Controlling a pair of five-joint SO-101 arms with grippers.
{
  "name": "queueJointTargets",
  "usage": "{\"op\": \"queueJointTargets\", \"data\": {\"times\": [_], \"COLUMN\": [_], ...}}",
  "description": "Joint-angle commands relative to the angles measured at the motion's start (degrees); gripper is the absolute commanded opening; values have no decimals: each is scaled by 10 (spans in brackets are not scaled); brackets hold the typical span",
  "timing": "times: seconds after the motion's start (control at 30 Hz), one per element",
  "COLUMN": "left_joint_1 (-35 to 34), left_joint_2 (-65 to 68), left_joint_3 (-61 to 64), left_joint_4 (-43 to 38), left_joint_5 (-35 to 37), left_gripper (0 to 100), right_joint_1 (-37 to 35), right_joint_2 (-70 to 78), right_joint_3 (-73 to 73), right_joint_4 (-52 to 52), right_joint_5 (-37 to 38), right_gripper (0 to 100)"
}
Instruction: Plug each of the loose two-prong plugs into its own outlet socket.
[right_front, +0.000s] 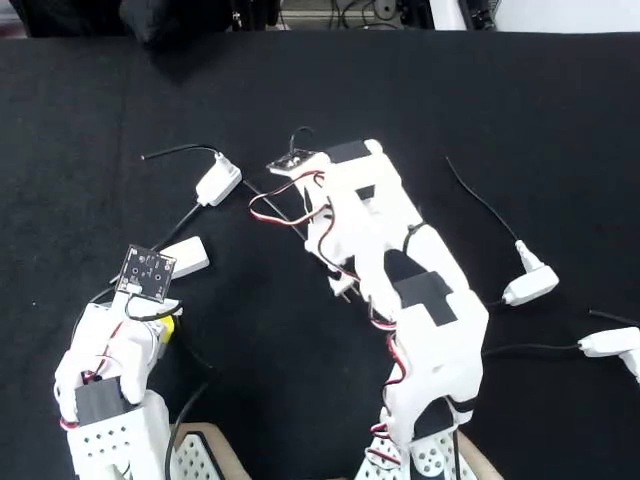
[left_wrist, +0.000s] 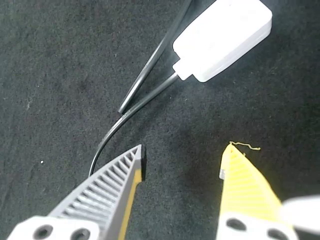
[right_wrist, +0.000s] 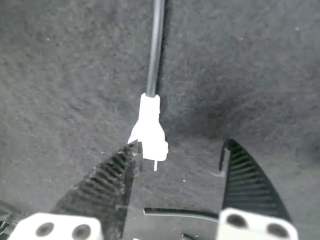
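- The left gripper (left_wrist: 184, 146), at the near left of the black table cloth (right_front: 560, 110): its grey and yellow fingers are spread apart, with nothing between them.
- Just ahead of it lies the near white block (left_wrist: 222, 42), flat on the cloth. One black cable (left_wrist: 150, 92) enters its end and a second runs alongside. Whether its face carries a socket cannot be told.
- The right gripper (right_wrist: 182, 143): its black fingers are spread wide. The two-prong plug (right_wrist: 150, 131) lies loose on the cloth between them, close by one fingertip and not pinched. Its prongs point toward the gripper and its cable leads away. Whether it touches that fingertip cannot be told.
- At the right of the table lie the edge white piece (right_front: 608, 343) and, a little farther off, the angled white piece (right_front: 530, 287), each on its own cable and well apart from both grippers.
- Farthest is the far white block (right_front: 218, 183), beyond the near one, with its own cable.
- Count: two arms, two grippers, one small plug, four larger white cabled pieces.
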Motion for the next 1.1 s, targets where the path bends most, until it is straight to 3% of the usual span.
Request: {"op": "queueJointTargets", "data": {"times": [0.0, 0.5, 0.73, 1.07], "left_joint_1": [-3, -3, -3, -4], "left_joint_2": [-5, -5, -5, -5], "left_joint_3": [10, 10, 10, 10], "left_joint_4": [1, 2, 2, 2], "left_joint_5": [-6, -6, -6, -6], "left_gripper": [253, 253, 253, 253], "right_joint_1": [2, -13, -15, -81], "right_joint_2": [-5, -5, -5, -6], "right_joint_3": [7, 58, 58, 80], "right_joint_4": [0, -62, -59, -54], "right_joint_5": [8, 4, 3, -42], "right_gripper": [241, 234, 16, 25]}}
